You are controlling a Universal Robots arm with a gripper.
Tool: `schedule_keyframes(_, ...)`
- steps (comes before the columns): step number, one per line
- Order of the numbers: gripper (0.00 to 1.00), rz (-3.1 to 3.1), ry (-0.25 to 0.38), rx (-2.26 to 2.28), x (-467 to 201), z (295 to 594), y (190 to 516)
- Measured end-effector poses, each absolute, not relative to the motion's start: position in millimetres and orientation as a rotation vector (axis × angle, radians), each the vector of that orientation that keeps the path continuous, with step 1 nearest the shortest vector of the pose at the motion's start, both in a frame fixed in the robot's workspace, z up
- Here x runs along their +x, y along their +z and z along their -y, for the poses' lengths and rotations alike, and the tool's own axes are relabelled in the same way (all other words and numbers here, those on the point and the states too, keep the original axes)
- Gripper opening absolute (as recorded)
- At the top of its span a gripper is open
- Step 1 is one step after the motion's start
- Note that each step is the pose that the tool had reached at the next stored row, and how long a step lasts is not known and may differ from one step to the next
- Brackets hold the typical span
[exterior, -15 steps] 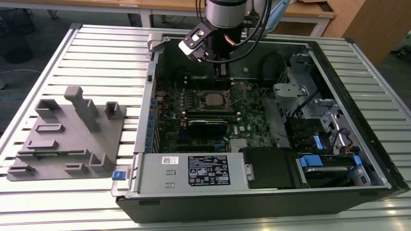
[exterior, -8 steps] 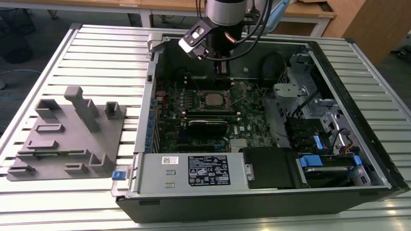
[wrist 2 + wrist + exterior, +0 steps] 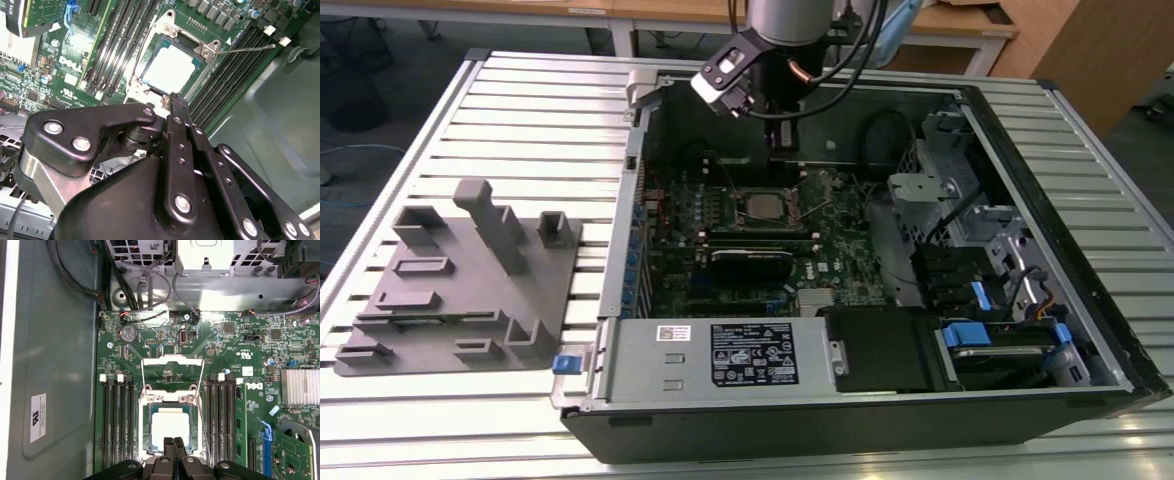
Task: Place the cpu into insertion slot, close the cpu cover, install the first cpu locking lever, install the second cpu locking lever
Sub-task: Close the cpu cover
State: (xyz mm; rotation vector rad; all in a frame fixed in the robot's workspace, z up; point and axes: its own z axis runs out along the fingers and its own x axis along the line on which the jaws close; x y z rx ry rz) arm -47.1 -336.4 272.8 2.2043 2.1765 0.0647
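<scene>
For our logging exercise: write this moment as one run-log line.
cpu lying in insertion slot | cpu cover open | gripper shut, empty, hovering above cpu

This is a robotics lab or workshop. An open computer case (image 3: 854, 425) lies on its side on a slatted aluminium desk (image 3: 520, 95), and a robot arm (image 3: 787, 20) reaches in above it. Beside the case sits a grey fixture plate (image 3: 454, 300). Beyond the case, wooden worktops (image 3: 961, 22) stand on a bare grey floor (image 3: 440, 35).
</scene>
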Motion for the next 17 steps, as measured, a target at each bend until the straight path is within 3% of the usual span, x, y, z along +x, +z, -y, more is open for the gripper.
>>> schedule_keyframes(17, 0.11, -2.177, 0.065, 2.204, -45.4, 336.4, 273.4)
